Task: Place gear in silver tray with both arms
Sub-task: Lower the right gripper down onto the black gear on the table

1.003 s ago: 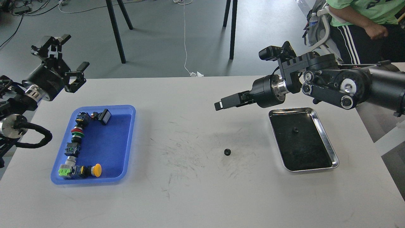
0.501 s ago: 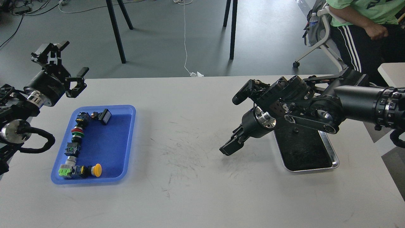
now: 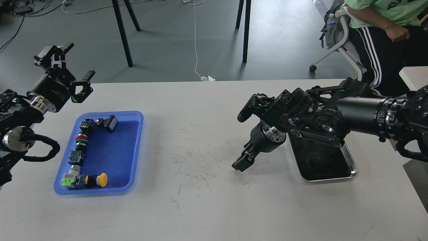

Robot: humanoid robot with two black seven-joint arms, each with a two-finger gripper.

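From the head view, the right gripper (image 3: 241,164) points down at the table (image 3: 200,207), just left of the silver tray (image 3: 347,157); whether its fingers are parted cannot be told. The gear is hidden. The left gripper (image 3: 67,68) hangs spread wide and empty beyond the blue tray (image 3: 133,147).

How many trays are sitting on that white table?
2. The blue tray lies on the left and holds switch parts. The silver tray lies on the right, partly hidden under the right arm.
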